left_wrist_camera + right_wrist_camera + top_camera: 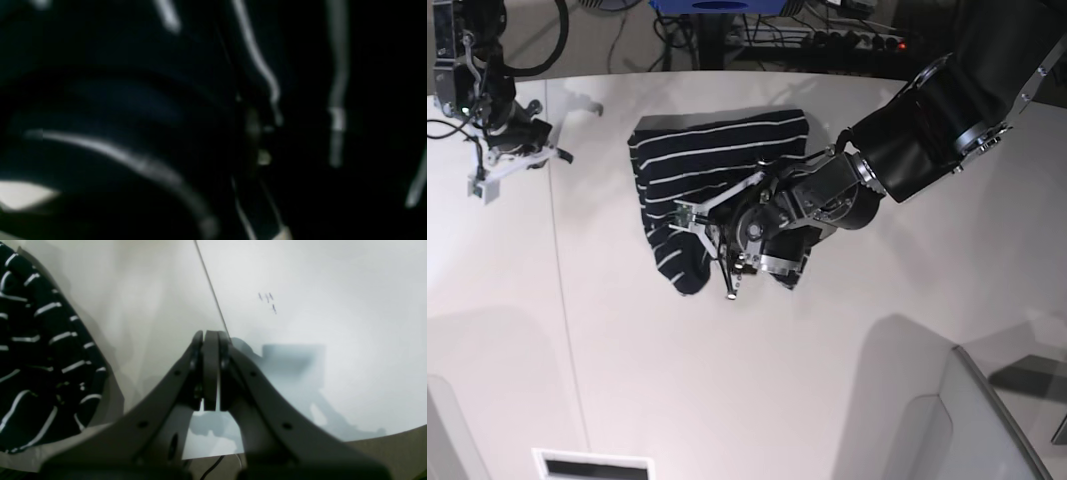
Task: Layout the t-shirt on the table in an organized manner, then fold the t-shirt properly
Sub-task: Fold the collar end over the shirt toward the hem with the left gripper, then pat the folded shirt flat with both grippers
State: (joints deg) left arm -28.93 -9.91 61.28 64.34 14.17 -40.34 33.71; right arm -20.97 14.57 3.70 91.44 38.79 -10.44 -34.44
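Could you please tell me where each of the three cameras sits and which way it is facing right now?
Left wrist: on the left arm, pressed close to the t-shirt; only blurred dark fabric with white stripes shows, no gripper discernible.
Right wrist: on the right arm, looking along the right gripper, jaws shut, down at the table and its seam.
Base: overhead, looking down on the table; the left gripper is over the t-shirt's near edge, the right gripper off to the side, above bare table.
Shared: the striped t-shirt appears in all three views.
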